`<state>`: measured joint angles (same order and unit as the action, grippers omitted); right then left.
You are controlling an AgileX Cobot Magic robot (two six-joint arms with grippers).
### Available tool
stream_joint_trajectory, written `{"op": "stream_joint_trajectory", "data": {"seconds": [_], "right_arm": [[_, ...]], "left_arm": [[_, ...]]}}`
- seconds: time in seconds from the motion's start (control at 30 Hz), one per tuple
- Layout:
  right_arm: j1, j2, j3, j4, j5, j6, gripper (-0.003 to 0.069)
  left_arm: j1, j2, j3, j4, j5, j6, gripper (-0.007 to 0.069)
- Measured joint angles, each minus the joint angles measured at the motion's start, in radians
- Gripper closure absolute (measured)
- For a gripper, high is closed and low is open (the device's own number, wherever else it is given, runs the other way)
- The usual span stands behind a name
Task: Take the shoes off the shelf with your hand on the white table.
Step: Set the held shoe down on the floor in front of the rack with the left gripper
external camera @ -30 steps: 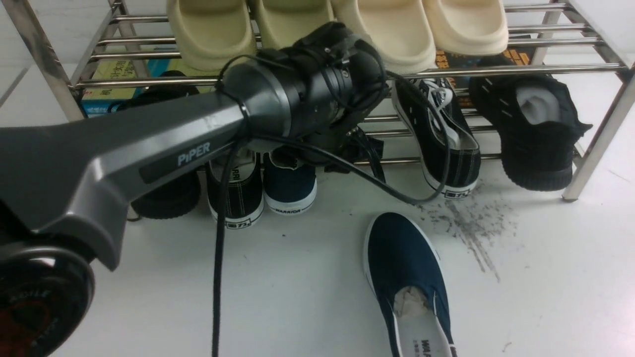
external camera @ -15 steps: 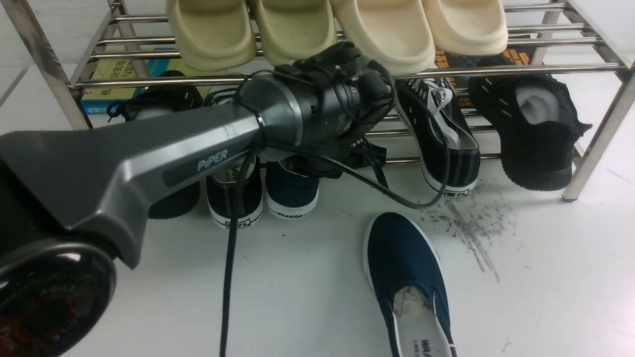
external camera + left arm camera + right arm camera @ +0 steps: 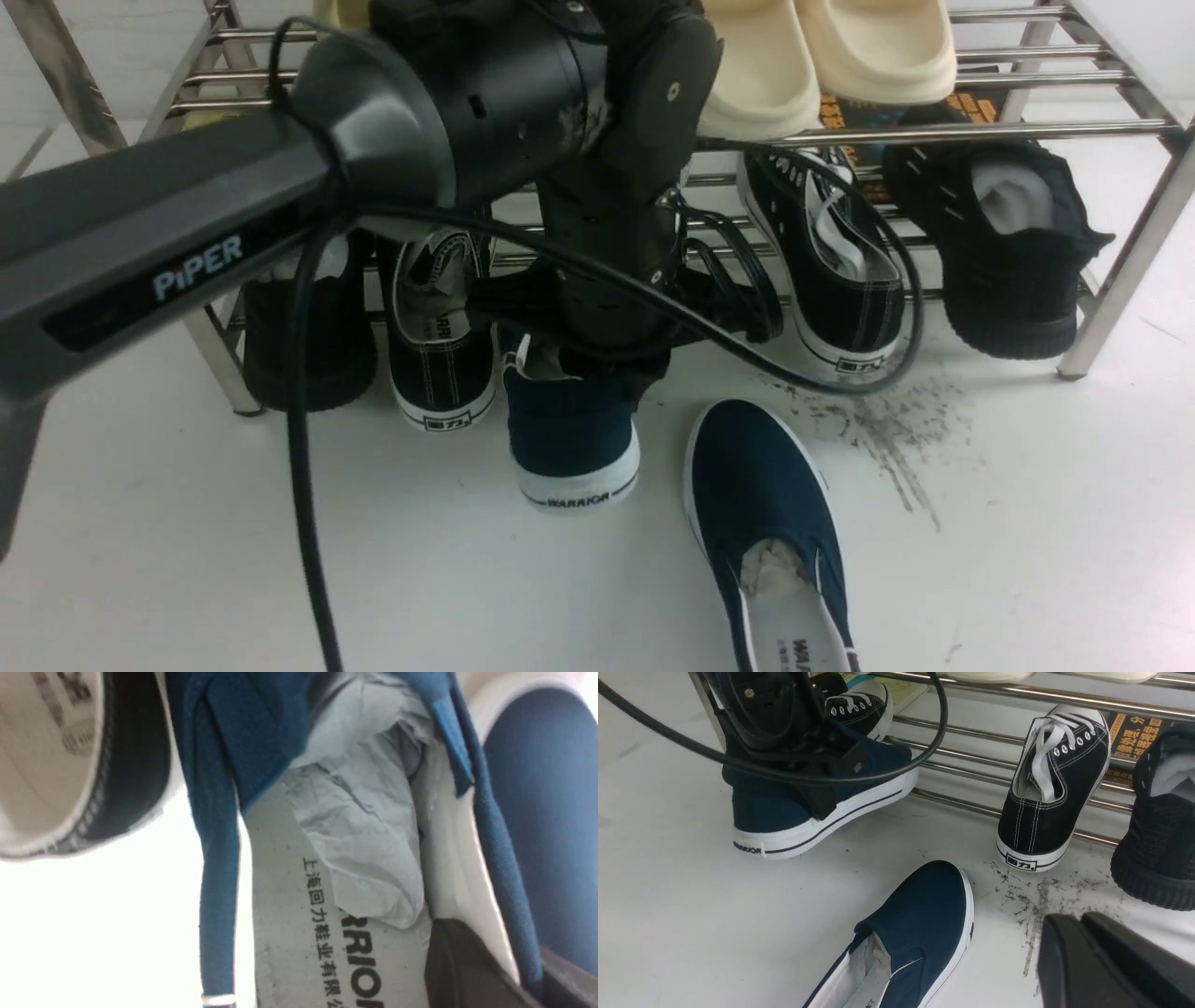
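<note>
At shelf [image 3: 934, 133] front edge, lower tier: left pincer [image 3: 602, 359] is clamped on the side wall of 1 navy shoe [image 3: 569, 448], 1 finger inside by the paper stuffing [image 3: 369, 826], the other outside. Heel with WARRIOR print pokes out over the tabletop [image 3: 1027, 560], toe end points back at the front rods. Can't tell if the sole touches tabletop or rod.

2nd navy shoe [image 3: 752, 485] lies flat on the tabletop in front of the shelf, toe toward it, just beside the held one and next to the grey scuff patch [image 3: 887, 429]. Nothing grips it.

Right pincer [image 3: 1069, 921] is held high above the tabletop, nothing in it. Fingers are close together, nearly shut.

Progress, my read: 1 of 2 done, 2nd roughly halfway, gripped and partly out but not set down or let go. Left to do: pull it clear of the rods, lay it on the tabletop near its mate, release, back off.

Black sneakers [image 3: 840, 280] and cream slides [image 3: 878, 47] sit on the shelf and are not part of the job.
</note>
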<state>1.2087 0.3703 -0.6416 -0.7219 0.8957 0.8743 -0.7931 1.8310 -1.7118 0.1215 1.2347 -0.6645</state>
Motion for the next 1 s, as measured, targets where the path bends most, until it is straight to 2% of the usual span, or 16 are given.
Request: {"op": "stream_joint_trajectory", "data": {"seconds": [0.17, 0.4, 0.5, 0.57, 0.63, 1.0], "right_arm": [[0.0, 0.0, 0.0, 0.0, 0.0, 0.0, 0.0599], [0.0, 0.0, 0.0, 0.0, -0.002, 0.0, 0.0595], [0.0, 0.0, 0.0, 0.0, -0.004, 0.0, 0.0592], [0.0, 0.0, 0.0, 0.0, -0.004, 0.0, 0.059], [0.0, 0.0, 0.0, 0.0, -0.005, 0.0, 0.0587], [0.0, 0.0, 0.0, -0.001, -0.008, 0.0, 0.0575]], "left_arm": [[-0.06, -0.071, 0.0, 0.01, 0.0, 0.009, 0.0594], [-0.234, -0.143, 0.043, -0.003, 0.0, -0.053, 0.0593], [-0.327, -0.144, 0.111, 0.014, 0.0, -0.147, 0.0592], [-0.35, -0.144, 0.133, 0.033, 0.0, -0.192, 0.0592], [-0.382, -0.148, 0.183, 0.084, -0.001, -0.313, 0.0592], [-0.385, -0.168, 0.373, 0.211, -0.017, -0.643, 0.0592]]}}
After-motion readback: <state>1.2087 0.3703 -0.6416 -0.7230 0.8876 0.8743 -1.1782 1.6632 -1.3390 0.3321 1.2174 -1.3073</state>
